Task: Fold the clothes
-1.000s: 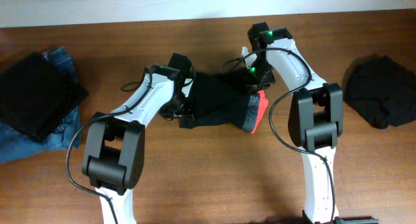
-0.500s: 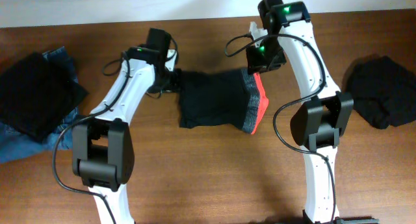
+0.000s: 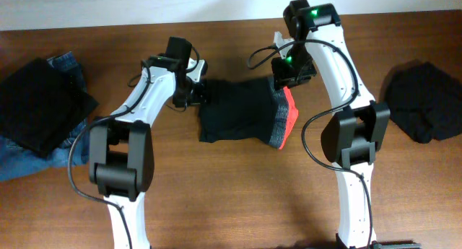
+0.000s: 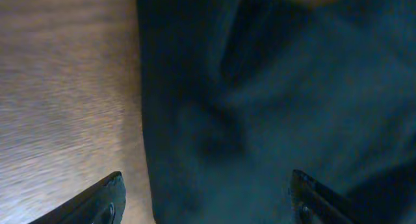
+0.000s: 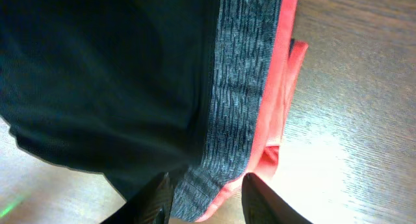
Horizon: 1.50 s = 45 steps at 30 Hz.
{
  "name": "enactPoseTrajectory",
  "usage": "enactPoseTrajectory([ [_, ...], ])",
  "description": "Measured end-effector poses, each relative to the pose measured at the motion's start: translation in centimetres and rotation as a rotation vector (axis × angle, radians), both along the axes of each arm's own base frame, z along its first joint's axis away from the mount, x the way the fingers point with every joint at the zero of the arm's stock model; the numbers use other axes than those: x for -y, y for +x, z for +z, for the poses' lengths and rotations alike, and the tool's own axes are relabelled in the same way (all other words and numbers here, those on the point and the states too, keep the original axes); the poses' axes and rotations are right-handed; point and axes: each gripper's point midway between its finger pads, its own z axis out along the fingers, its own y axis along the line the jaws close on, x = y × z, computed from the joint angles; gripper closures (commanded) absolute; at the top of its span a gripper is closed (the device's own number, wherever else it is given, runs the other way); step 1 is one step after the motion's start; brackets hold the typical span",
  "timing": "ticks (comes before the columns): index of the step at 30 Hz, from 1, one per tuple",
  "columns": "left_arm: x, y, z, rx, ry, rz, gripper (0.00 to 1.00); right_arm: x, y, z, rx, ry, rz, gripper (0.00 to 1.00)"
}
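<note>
On the near part of the surface [image 3: 231, 191] there is nothing of the task, only bare wood between the two arms. A little farther, at the middle, lie the trousers [image 3: 242, 112], already brought to a compact dark rectangle with no long leg trailing out, so I judge the folding is mostly done. What seems left is small: the grey waistband [image 3: 278, 123] with its red-orange trim [image 3: 289, 123] shows at the right end, and the near left edge looks a bit uneven, so one more fold or some smoothing may be wanted. At the far left edge of the cloth stands the left hand [image 3: 196, 94]; its wrist view shows the fingertips [image 4: 107, 198] spread wide over the black fabric, gripping nothing. At the far right corner the right hand [image 3: 280, 81] is over the waistband, its fingers [image 5: 158, 198] partly apart with the corner of the waistband between them; whether it pinches the cloth I cannot tell. Well apart at the sides lie a black folded garment [image 3: 43, 105] on blue jeans [image 3: 29, 159], and a black heap [image 3: 422, 101].
</note>
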Motion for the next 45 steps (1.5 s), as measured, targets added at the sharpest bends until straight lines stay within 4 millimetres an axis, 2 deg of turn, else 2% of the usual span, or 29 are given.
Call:
enactPoseTrajectory([
  [7,0.7,-0.4,-1.7,-0.041,-0.034,-0.013,0.2,0.0,-0.6,-2.7,-0.044,-0.008,0.005,0.6],
  [8,0.9,-0.5,-1.8,-0.05,-0.048,-0.017,0.24,0.1,-0.8,-3.3,-0.056,-0.01,0.005,0.6],
  [11,1.4,-0.7,-2.1,-0.065,-0.078,-0.03,0.55,0.2,-1.4,-5.0,-0.082,-0.015,0.005,0.59],
  [15,1.8,-1.0,-2.2,-0.081,-0.105,-0.039,0.92,0.3,-1.9,-7.4,-0.104,-0.019,0.005,0.6],
  [16,1.9,-1.0,-2.2,-0.081,-0.108,-0.043,0.98,0.3,-2.0,-7.9,-0.107,-0.019,0.005,0.59],
  [17,1.9,-1.1,-2.2,-0.083,-0.113,-0.046,1.0,0.3,-2.2,-8.4,-0.111,-0.02,0.006,0.59],
  [23,1.8,-1.2,-2.1,-0.094,-0.127,-0.041,1.0,0.3,-2.2,-8.8,-0.098,-0.017,0.005,0.59],
  [26,1.7,-1.2,-1.9,-0.097,-0.141,-0.037,0.95,0.2,-2.2,-8.9,-0.097,-0.013,0.005,0.6],
  [31,2.1,-1.2,-1.7,-0.1,-0.171,-0.042,0.93,0.2,-2.2,-8.8,-0.096,-0.008,0.005,0.59],
  [32,2.2,-1.2,-1.7,-0.101,-0.173,-0.043,0.98,0.2,-2.2,-8.8,-0.096,-0.008,0.004,0.59],
  [34,2.2,-1.3,-1.6,-0.102,-0.176,-0.043,1.0,0.1,-2.1,-8.8,-0.096,-0.007,0.004,0.59],
  [38,2.1,-1.2,-1.6,-0.101,-0.175,-0.041,1.0,0.0,-2.2,-8.8,-0.098,0.001,0.005,0.49],
  [41,1.4,-1.3,-1.9,-0.11,-0.153,-0.029,1.0,-0.3,-2.3,-8.6,-0.102,0.021,0.004,0.44],
  [45,-1.2,-1.5,-2.6,-0.141,-0.078,0.018,1.0,-1.1,-2.0,-7.6,-0.098,0.061,0.004,0.4],
])
